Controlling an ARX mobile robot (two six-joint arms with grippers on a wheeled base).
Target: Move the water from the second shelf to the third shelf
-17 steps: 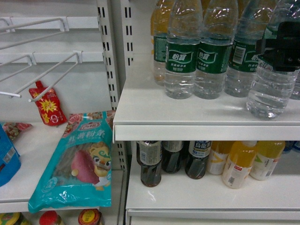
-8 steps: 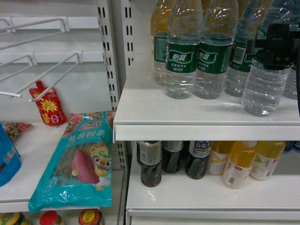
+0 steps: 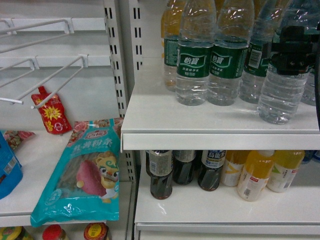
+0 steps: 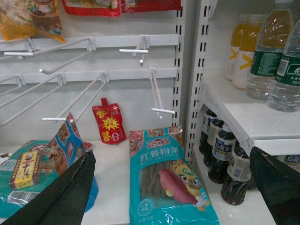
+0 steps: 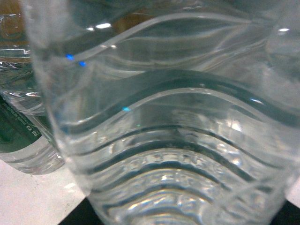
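Head view: right tool (image 3: pixel 295 50) clamped around water bottle (image 3: pixel 281 95), which stands on the upper shelf (image 3: pixel 150 120) at its near right, beside other green-label bottles (image 3: pixel 194 65). Right wrist view filled by ribbed bottle body. Left tool (image 4: pixel 173 187) spread wide, near teal noodle packet (image 4: pixel 166 180).

Water bottles (image 3: pixel 195 60) stand in a row on the upper shelf (image 3: pixel 150 112). Oolong tea bottles (image 3: pixel 161 175) stand below, left of the juice bottles (image 3: pixel 255 175). A snack bag (image 3: pixel 85 175) lies further left.
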